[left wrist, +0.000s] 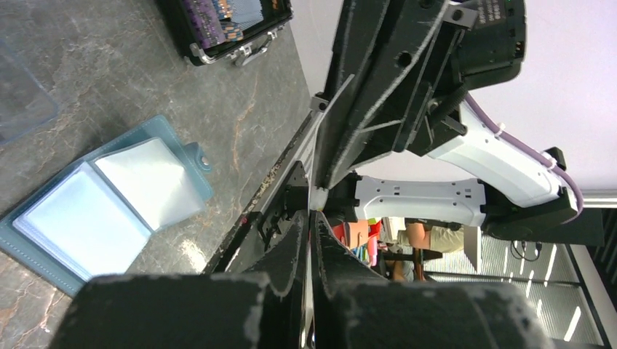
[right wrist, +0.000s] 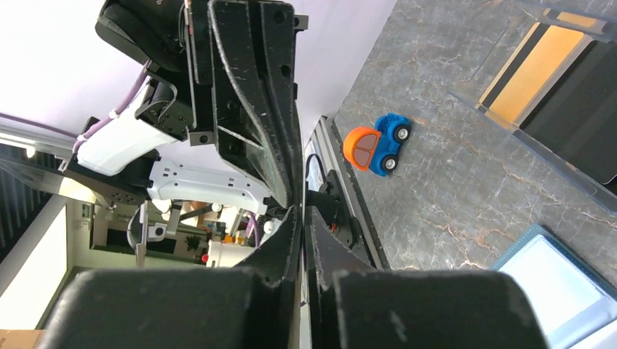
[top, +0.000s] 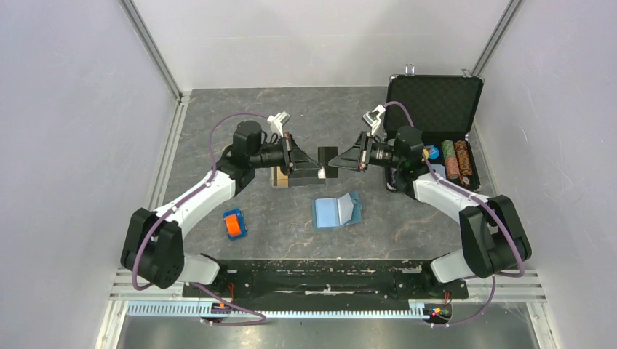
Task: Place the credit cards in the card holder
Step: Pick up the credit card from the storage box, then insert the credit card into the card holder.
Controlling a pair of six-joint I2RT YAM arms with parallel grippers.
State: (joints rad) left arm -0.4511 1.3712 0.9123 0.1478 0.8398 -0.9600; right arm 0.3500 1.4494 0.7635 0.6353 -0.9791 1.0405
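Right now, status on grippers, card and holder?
One black card off the table: left gripper shut on it, right gripper shut on it. Nearer the bases, holder lies open, flat. Left, toy car, not in the way.

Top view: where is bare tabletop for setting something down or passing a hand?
Free: the far strip behind both arms, left of the open black chip case; the patch between the orange-and-blue toy car and the open teal card holder. Crowded: the centre, where left tool and right tool meet at a black credit card by the clear plastic tray.
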